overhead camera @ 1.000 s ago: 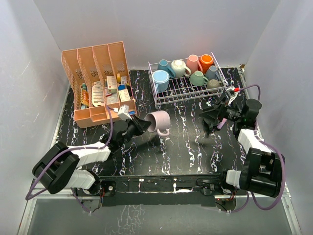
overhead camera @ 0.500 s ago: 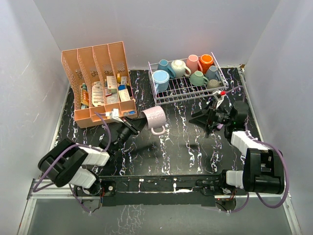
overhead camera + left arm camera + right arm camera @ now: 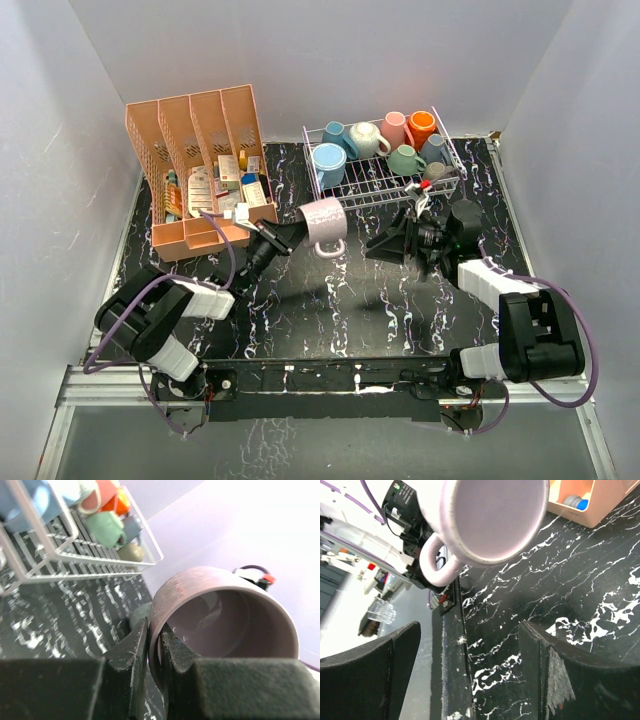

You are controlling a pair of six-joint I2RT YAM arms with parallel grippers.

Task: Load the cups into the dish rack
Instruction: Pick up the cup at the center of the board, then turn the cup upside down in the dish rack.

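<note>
My left gripper (image 3: pixel 293 232) is shut on the rim of a lilac mug (image 3: pixel 324 224), held in the air just in front of the dish rack's left end. In the left wrist view the fingers (image 3: pixel 131 650) pinch the mug (image 3: pixel 225 620) wall, one inside, one outside. The white wire dish rack (image 3: pixel 385 183) holds several mugs: light blue (image 3: pixel 328 163), cream (image 3: pixel 366 138), pink (image 3: pixel 395 127), orange (image 3: pixel 422 127), teal (image 3: pixel 405 159) and others. My right gripper (image 3: pixel 383 245) is open and empty, pointing left toward the lilac mug (image 3: pixel 492 517), high over the table.
A salmon-pink slotted organizer (image 3: pixel 200 170) full of small boxes stands at the back left, close to my left arm. The black marbled table (image 3: pixel 380 300) lies in front of the rack. White walls close in on the left, back and right.
My left gripper has carried the lilac mug up and toward the rack. My right gripper has swung left from near the rack's right end toward the table's middle.
</note>
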